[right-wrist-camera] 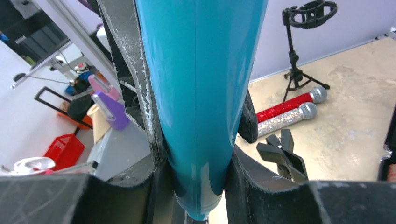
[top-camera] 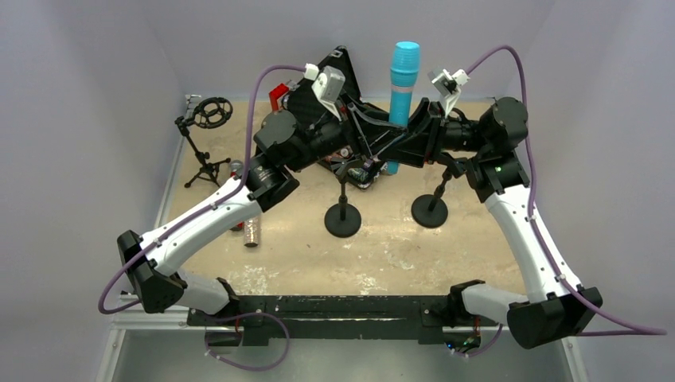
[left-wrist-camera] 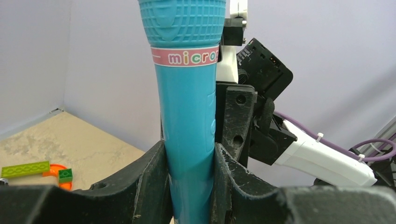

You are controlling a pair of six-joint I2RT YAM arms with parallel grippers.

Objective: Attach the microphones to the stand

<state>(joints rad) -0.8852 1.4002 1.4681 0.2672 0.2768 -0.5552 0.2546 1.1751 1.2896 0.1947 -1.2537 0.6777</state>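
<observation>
The light blue microphone (top-camera: 402, 87) stands upright in the air above the table, head up. My left gripper (top-camera: 385, 151) is shut on its lower handle; in the left wrist view the fingers (left-wrist-camera: 154, 186) press both sides of the handle (left-wrist-camera: 187, 116). My right gripper (top-camera: 414, 134) is shut on the same handle from the other side; it shows in the right wrist view (right-wrist-camera: 198, 186) near the microphone's tail (right-wrist-camera: 201, 93). The red microphone (right-wrist-camera: 287, 106) and the glittery silver microphone (right-wrist-camera: 285, 119) lie side by side on the table. Two round-base stands (top-camera: 342, 219) (top-camera: 430, 211) stand below; a black clip (right-wrist-camera: 282, 156) tops one.
A small tripod stand with a ring mount (top-camera: 208, 115) stands at the back left, also in the right wrist view (right-wrist-camera: 299, 46). A black box (top-camera: 334, 72) and a red item (top-camera: 276, 95) sit at the back. Green and orange bricks (left-wrist-camera: 28, 169) lie on the table.
</observation>
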